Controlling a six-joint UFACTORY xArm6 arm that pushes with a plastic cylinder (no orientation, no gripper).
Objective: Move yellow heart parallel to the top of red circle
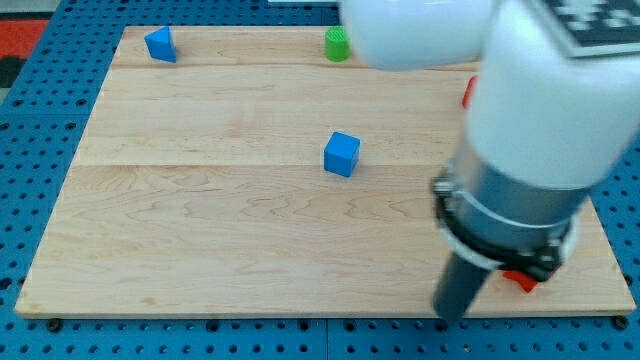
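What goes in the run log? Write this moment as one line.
my tip: view's bottom right, left of red block | yellow heart: not visible | blue cube: centre

One camera looks steeply down, close over the wooden board [200,230], arm [540,120] nearest.

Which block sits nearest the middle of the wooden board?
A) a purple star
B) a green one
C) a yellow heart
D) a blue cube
D: the blue cube sits alone near the board's middle; the green block is at the view's top edge.
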